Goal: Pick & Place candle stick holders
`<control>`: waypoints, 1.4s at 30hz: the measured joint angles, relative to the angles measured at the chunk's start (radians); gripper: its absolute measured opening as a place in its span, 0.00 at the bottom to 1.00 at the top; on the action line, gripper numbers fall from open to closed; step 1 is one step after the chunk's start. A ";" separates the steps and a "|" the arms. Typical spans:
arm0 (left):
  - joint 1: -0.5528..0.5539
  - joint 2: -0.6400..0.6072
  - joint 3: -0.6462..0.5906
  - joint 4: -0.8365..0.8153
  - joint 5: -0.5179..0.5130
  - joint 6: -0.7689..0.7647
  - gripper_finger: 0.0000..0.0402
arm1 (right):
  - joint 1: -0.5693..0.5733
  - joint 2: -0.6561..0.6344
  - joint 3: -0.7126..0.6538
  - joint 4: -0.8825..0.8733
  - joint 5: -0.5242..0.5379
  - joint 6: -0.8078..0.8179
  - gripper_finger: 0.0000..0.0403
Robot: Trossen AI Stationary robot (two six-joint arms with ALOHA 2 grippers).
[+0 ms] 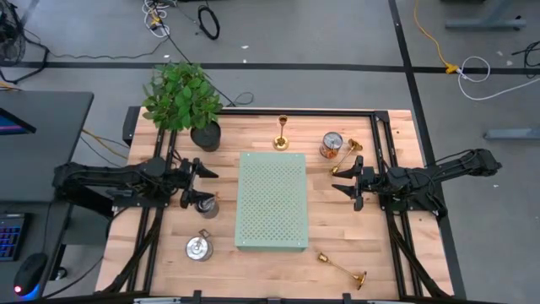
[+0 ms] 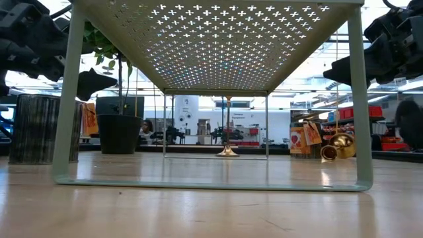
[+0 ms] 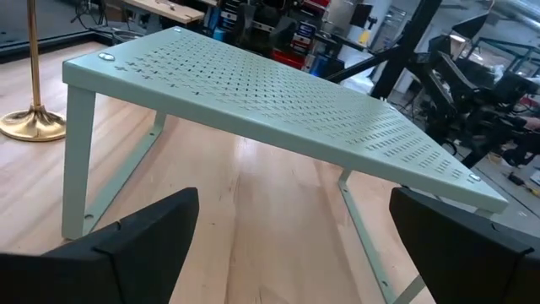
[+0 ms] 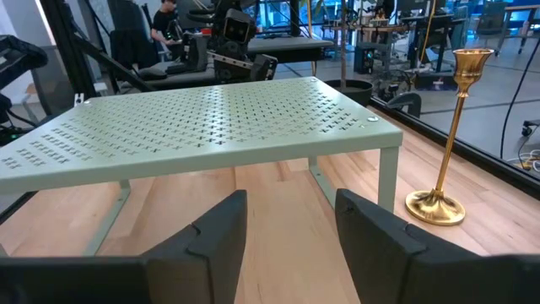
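The right gripper (image 1: 348, 183) hangs over the right side of the table (image 1: 270, 257), just off the right edge of the pale green perforated rack (image 1: 271, 200), with its fingers apart and nothing between them. Just behind it, toward the far right corner, one candle holder (image 1: 346, 157) lies tipped over beside a small printed can (image 1: 332, 145); a second (image 1: 281, 133) stands upright by the far edge behind the rack, and a third (image 1: 342, 268) lies on its side near the front right corner. The tipped holder nearest the gripper looks like the likely next pick; a clean grasp would close across the thin stem, square to it, so the round base cannot roll away. The can crowds that holder, so approaching from the open side is safer. Bare wood in front of the gripper gives room to swing; the rack's edge and legs limit inward travel. The left gripper (image 1: 196, 181), fingers spread and empty, waits at the rack's left edge near a potted plant (image 1: 181, 99) and two tins (image 1: 200, 247).
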 joint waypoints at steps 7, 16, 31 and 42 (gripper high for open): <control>0.000 0.000 0.000 0.001 -0.100 -0.025 0.99 | 0.000 0.000 0.000 0.008 0.029 -0.002 0.46; 0.000 0.000 0.000 0.012 -0.115 -0.034 0.99 | 0.000 0.000 0.000 0.007 0.028 -0.002 0.46; 0.000 0.000 0.000 0.011 -0.115 -0.031 0.99 | 0.000 0.000 0.000 0.008 0.027 -0.004 0.46; 0.000 0.000 0.000 0.010 -0.132 0.004 0.99 | -0.003 0.000 0.000 0.026 0.035 -0.119 0.46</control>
